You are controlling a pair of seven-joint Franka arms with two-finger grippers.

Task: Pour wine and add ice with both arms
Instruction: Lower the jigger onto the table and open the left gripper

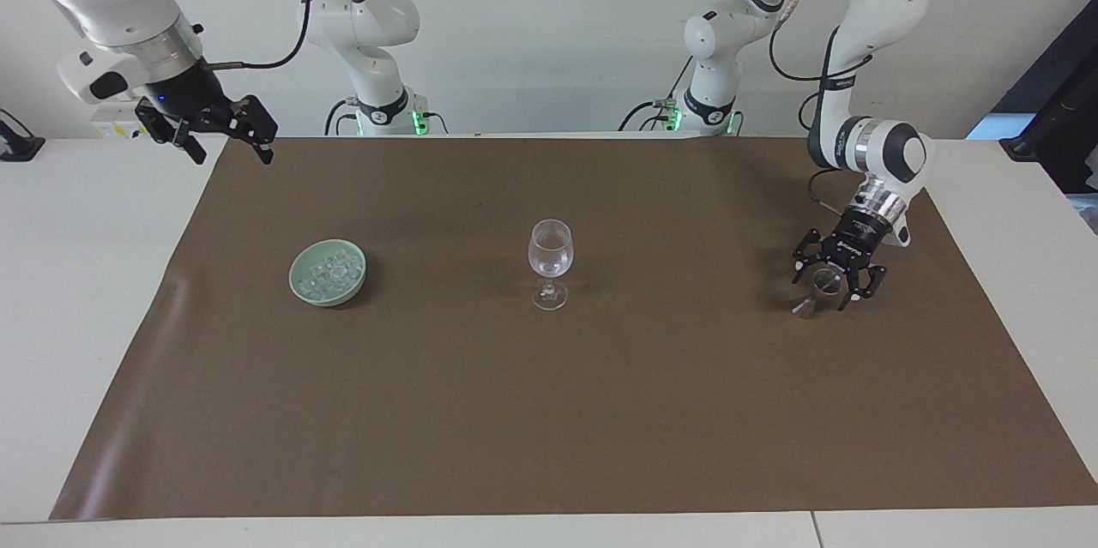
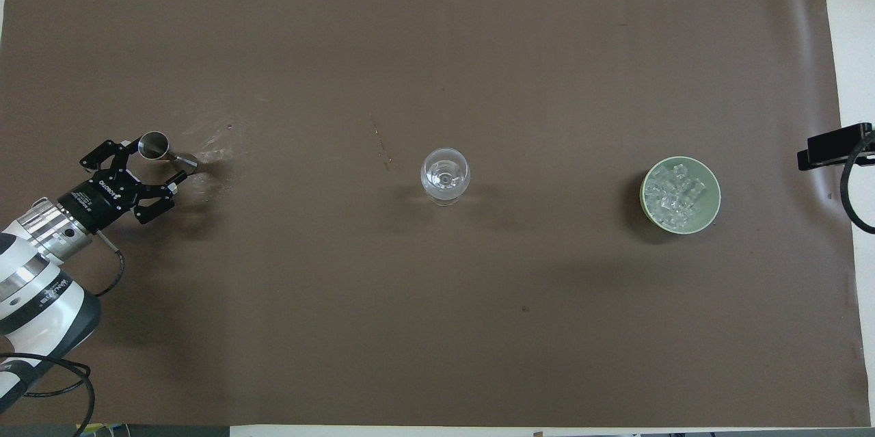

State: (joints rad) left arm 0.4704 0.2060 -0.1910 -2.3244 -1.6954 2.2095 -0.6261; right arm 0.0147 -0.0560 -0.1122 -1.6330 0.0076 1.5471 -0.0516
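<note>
A clear wine glass (image 1: 550,261) (image 2: 445,176) stands mid-mat. The ice (image 1: 330,270) (image 2: 677,195) lies as several small glassy lumps in a pale green bowl (image 1: 322,298) (image 2: 716,199) toward the right arm's end. A small steel jigger (image 1: 819,289) (image 2: 158,148) stands on the mat toward the left arm's end. My left gripper (image 1: 828,286) (image 2: 154,162) is low over it, open, fingers spread on either side and apart from it. My right gripper (image 1: 225,136) is open and empty, raised over the middle of the mat's edge at its own end.
The brown mat (image 1: 549,428) (image 2: 437,327) covers most of the white table. A wet smear (image 2: 212,139) marks the mat beside the jigger. A black part with a cable (image 2: 830,146) shows at the right arm's end in the overhead view.
</note>
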